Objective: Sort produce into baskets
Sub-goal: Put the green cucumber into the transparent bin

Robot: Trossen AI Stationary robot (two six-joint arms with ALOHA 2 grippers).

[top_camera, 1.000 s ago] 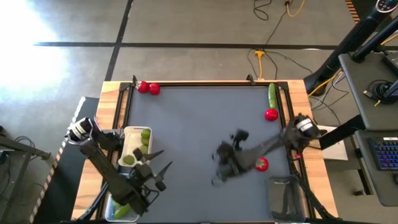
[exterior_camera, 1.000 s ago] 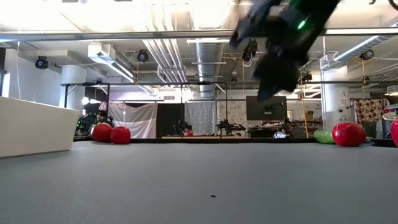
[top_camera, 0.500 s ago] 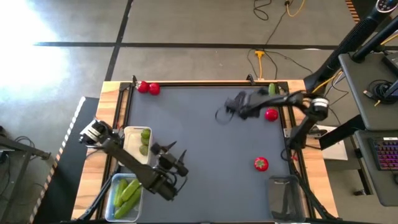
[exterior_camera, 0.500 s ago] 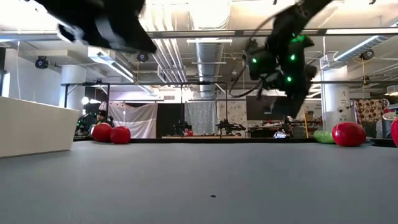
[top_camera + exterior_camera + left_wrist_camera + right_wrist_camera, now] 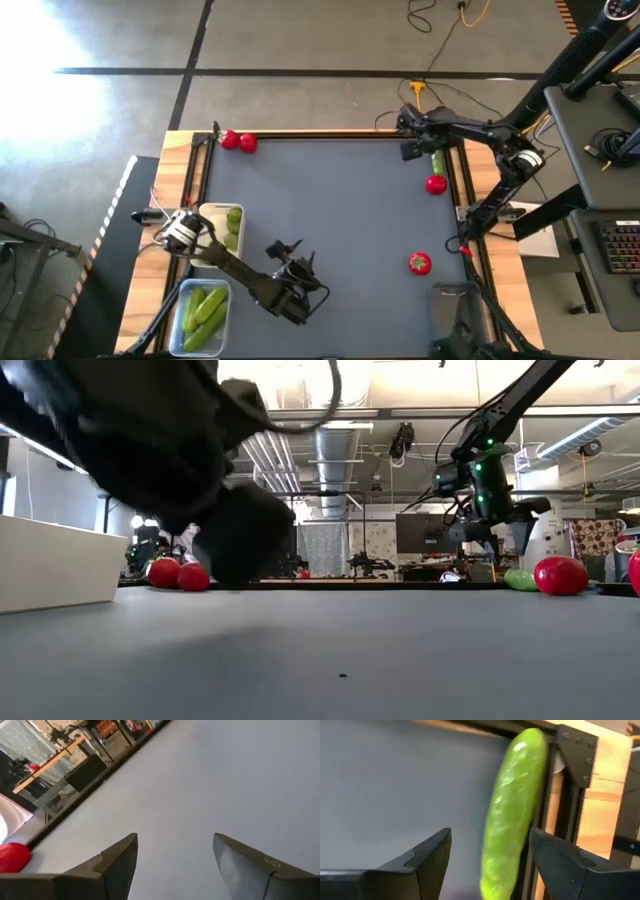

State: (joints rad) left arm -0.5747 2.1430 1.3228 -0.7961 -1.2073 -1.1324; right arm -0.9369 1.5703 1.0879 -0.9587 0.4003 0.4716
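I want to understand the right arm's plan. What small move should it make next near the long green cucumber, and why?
Probably lower the right gripper straight down around the long green cucumber-like piece and close. Its fingers are open with the piece lying between them against the table's black edge rail, not yet held. The left gripper, open and empty, is over the grey mat.

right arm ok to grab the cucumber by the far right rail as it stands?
Probably yes. The right gripper is open, and the cucumber lies between its fingers in the wrist view with nothing in front. The table rail runs right beside the cucumber, so one finger has little room there.
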